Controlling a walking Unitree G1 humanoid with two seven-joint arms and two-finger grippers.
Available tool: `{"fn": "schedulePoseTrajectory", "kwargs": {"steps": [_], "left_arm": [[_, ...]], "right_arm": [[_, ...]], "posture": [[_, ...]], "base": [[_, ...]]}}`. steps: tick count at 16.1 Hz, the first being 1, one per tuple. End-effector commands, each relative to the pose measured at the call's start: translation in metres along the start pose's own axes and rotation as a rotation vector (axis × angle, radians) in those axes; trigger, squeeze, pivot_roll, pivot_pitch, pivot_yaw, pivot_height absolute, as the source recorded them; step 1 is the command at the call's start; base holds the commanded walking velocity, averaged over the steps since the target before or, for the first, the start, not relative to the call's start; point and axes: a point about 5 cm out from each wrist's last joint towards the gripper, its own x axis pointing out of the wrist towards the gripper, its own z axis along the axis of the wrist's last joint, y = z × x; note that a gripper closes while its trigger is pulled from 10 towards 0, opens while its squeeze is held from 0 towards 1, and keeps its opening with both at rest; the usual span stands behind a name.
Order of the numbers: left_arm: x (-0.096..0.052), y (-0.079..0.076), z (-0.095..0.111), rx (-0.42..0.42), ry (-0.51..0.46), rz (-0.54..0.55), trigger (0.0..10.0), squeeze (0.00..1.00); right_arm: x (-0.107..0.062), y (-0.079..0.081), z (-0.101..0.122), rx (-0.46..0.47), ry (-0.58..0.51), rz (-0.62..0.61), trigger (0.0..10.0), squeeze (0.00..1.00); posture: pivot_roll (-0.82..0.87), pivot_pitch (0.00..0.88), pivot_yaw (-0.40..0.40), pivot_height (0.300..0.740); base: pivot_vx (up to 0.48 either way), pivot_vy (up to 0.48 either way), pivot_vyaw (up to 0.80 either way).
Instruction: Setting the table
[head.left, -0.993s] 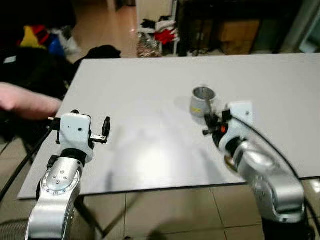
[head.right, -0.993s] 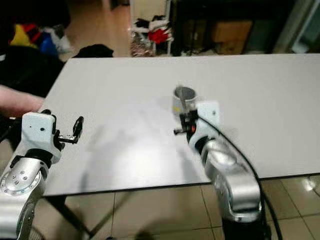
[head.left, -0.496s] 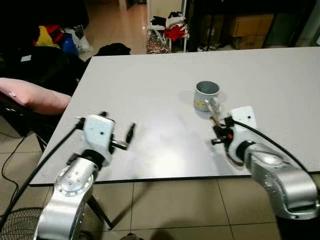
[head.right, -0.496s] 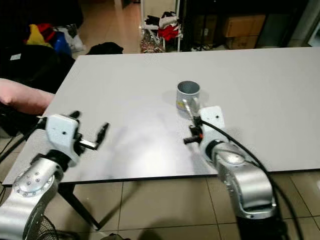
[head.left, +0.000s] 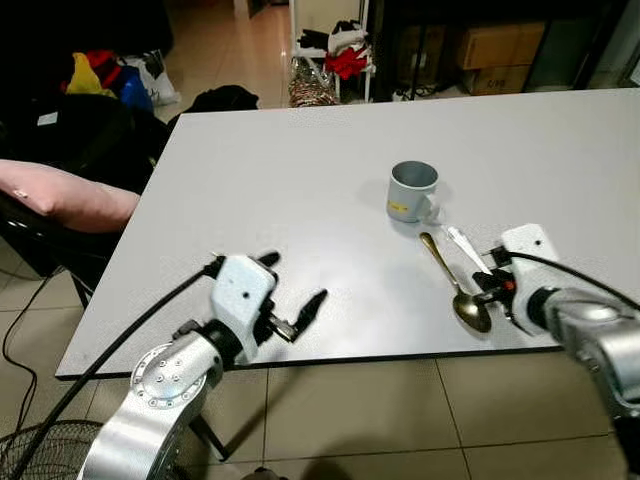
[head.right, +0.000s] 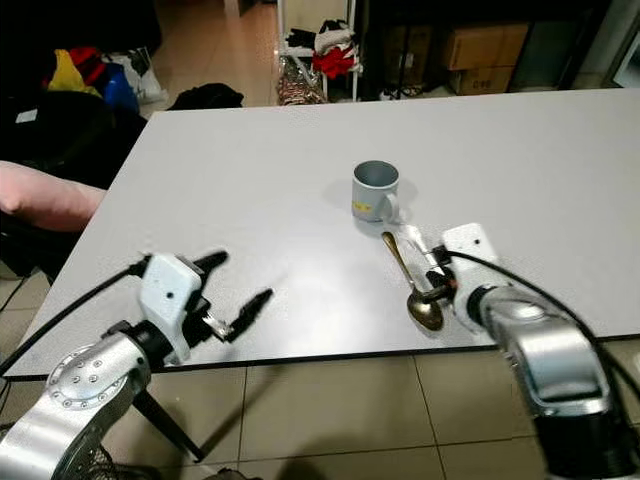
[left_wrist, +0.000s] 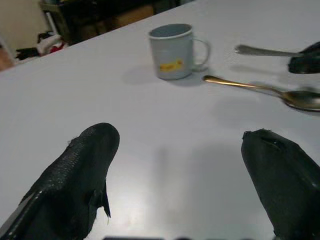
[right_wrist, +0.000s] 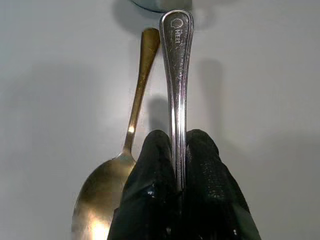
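While the left gripper (head.left: 292, 300) hovers spread wide and empty, the right gripper (right_wrist: 180, 150) pinches a silver utensil handle (right_wrist: 176, 75) just beside the gold spoon (head.left: 455, 285).

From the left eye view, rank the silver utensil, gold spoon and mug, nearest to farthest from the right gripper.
1. Silver utensil: pinched in the right gripper.
2. Gold spoon: lying beside it, toward the robot's left.
3. Mug: farther back on the table.
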Motion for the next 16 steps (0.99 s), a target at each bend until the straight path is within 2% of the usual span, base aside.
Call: {"fn": "schedulePoseTrajectory", "kwargs": {"steps": [1,3,7,16], "left_arm": [[-0.001,-0.001,0.006,0.013,-0.014,-0.015,10.0,0.0],[-0.001,-0.002,0.007,0.016,-0.014,-0.041,10.0,0.0],[-0.002,-0.006,0.01,0.013,-0.012,-0.109,10.0,0.0],[-0.003,-0.009,0.01,0.009,0.008,-0.154,10.0,0.0]], "right_arm": [[0.0,-0.006,0.008,-0.017,-0.032,0.014,10.0,0.0],[0.004,-0.017,0.005,-0.014,-0.044,0.008,10.0,0.0],[0.016,-0.032,0.001,0.067,-0.054,0.001,10.0,0.0],[0.029,-0.022,-0.005,0.126,-0.039,0.048,10.0,0.0]], "posture": [[-0.15,0.0,0.084,0.74],[-0.14,0.0,0.087,0.74],[-0.13,0.0,0.092,0.74],[-0.12,0.002,0.097,0.74]], "base": [[0.0,0.0,0.0],[0.0,0.0,0.0],[0.0,0.0,0.0],[0.0,0.0,0.0]]}}
